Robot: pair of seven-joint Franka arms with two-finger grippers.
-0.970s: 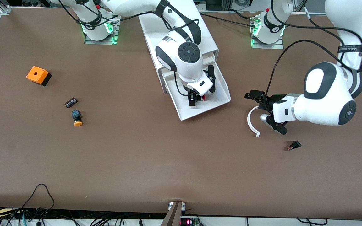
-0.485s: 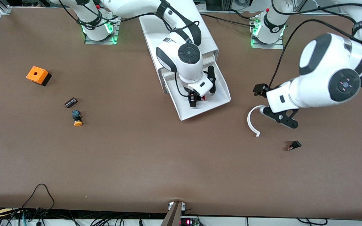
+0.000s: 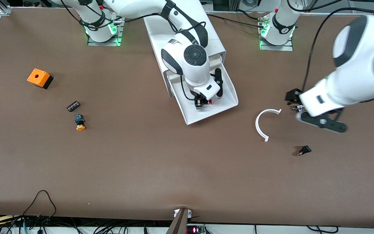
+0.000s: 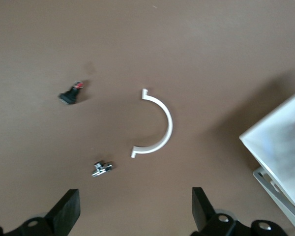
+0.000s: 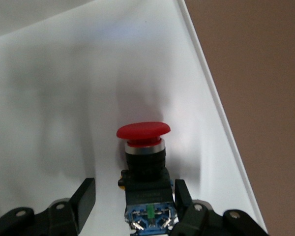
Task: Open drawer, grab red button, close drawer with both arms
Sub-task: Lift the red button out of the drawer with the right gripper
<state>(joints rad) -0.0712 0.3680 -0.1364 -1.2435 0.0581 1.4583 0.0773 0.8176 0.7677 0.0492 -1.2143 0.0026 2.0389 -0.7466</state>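
Front view: broad brown table, with a large white box cabinet between the two arm bases and its shallow white plastic middle drawer pulled open toward the camera. Right gripper lowered inside that open tray, fingers apart and straddling the small push button with round red cap and black-teal body, which lies on the tray floor near the drawer's front lip; in the right wrist view, black fingers flank the button's body without clearly touching it. Left gripper hanging over bare table toward the left arm's end, fingers spread wide and empty, rising and drawing away. Below it on the table: a curved white plastic half-ring, beside that a tiny silvery metal part, and nearer the front camera a small black part with a red tip. Toward the right arm's end: an orange box with a hole, a small dark flat piece and a like button with an orange cap. Step in hand, by judgement: grasping the red button. Best done by closing squarely on the squared lower body, not the rounded cap, then lifting straight up clear of the tray wall before any push on the drawer front.
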